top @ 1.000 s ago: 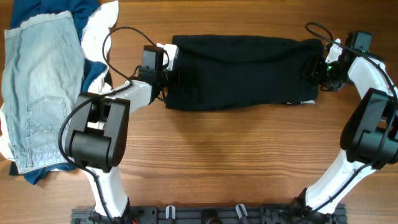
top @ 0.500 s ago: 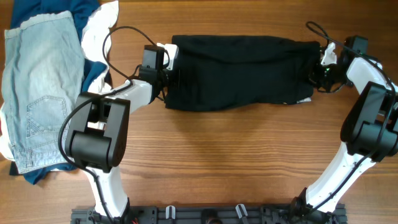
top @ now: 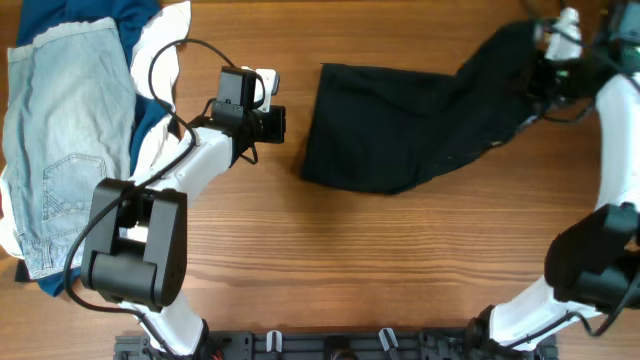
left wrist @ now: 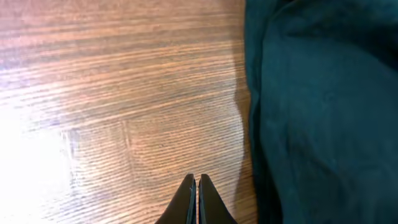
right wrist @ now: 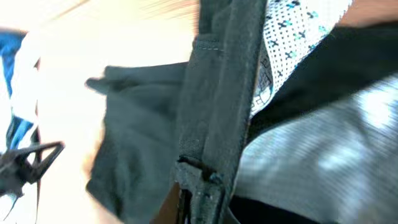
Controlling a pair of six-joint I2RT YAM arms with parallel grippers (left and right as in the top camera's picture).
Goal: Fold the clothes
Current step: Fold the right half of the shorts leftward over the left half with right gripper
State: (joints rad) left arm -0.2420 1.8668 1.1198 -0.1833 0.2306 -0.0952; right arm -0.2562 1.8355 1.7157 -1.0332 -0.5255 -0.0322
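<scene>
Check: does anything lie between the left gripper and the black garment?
Nothing visible does. Only bare table separates the left gripper, fingers shut, from the black garment's near edge. The right gripper holds its other end raised.

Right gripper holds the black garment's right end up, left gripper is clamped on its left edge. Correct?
Not quite: the left gripper is shut on nothing, over the bare table beside the black garment, as the left wrist view shows. The rest holds.
</scene>
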